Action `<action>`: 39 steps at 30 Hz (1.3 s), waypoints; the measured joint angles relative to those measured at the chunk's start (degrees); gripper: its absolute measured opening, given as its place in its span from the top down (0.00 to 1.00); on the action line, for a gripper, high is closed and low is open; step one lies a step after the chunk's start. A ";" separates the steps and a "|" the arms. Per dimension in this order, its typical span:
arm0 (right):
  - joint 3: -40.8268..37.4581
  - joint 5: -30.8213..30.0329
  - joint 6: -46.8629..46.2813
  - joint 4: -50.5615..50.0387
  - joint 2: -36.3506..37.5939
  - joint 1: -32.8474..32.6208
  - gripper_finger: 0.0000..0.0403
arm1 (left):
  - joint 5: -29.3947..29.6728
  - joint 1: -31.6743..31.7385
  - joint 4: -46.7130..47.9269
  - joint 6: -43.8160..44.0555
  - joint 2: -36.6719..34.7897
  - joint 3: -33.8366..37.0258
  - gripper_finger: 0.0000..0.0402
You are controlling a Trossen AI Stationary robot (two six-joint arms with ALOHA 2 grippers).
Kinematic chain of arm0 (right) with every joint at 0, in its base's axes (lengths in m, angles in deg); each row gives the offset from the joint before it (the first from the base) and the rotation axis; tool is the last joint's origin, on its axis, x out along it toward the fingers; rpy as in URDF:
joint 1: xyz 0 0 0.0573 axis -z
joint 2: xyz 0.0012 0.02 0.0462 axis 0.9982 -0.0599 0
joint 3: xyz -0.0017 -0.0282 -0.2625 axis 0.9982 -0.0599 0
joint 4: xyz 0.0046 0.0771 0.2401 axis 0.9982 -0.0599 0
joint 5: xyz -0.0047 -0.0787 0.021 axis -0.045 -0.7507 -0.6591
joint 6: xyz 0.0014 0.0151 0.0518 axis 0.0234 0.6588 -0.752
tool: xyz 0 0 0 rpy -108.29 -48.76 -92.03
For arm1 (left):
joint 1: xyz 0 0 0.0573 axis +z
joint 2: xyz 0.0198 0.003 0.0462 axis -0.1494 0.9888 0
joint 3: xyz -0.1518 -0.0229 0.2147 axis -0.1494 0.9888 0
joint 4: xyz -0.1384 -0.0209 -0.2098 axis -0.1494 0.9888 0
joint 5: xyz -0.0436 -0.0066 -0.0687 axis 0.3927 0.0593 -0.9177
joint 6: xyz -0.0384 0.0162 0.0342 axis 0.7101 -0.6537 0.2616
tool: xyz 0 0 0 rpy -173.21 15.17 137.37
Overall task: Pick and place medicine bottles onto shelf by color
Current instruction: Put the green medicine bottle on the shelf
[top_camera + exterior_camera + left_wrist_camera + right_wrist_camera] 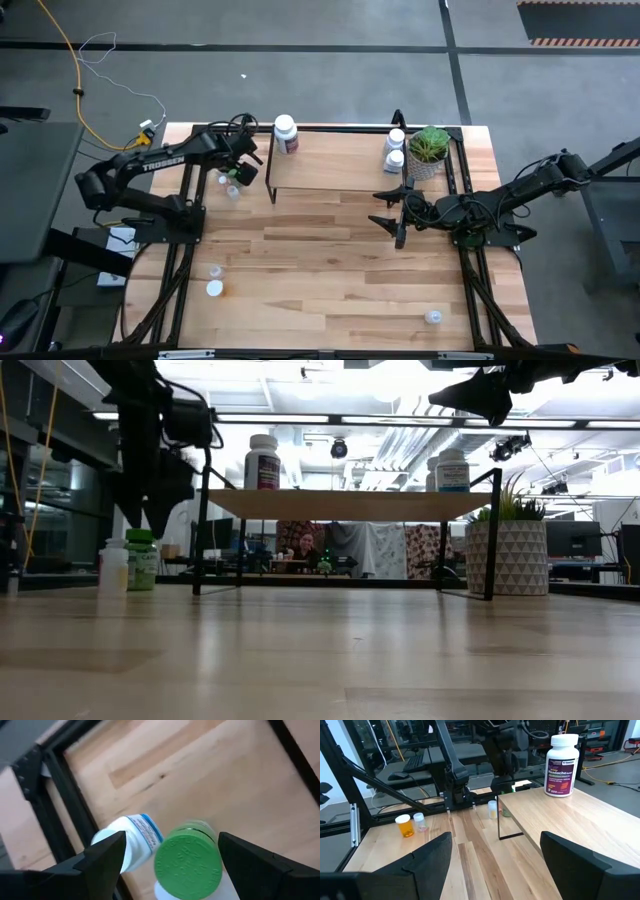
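A green-capped bottle (pixel 187 862) and a white bottle with a blue label (pixel 134 839) stand on the table just left of the shelf (pixel 360 165), also seen in the low view as the green-capped bottle (pixel 141 558) and the white bottle (pixel 113 568). My left gripper (pixel 171 839) hangs open above them, pointing steeply down, one finger on either side of the green cap without touching it. A white red-labelled bottle (pixel 285 133) and two white bottles (pixel 395 150) stand on the shelf. My right gripper (pixel 393 211) waits open and level, near the shelf's right front.
A potted plant (pixel 429 150) stands at the shelf's right end. Two small bottles (pixel 214 281) lie near the table's front left; one of them is the orange bottle (pixel 405 826). Another bottle (pixel 433 317) is at the front right. Black frame rails run along both sides.
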 joint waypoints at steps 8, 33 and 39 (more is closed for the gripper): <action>0.00 0.00 0.00 0.00 0.00 0.00 0.27 | -4.38 1.87 -0.07 0.14 0.73 0.00 0.23; 0.00 0.00 0.00 -0.02 0.00 0.00 0.27 | -10.65 2.05 0.20 0.62 0.73 0.00 0.41; 0.00 -0.01 0.02 -0.04 0.00 0.00 0.27 | -10.76 2.05 0.17 -0.31 0.67 0.00 0.53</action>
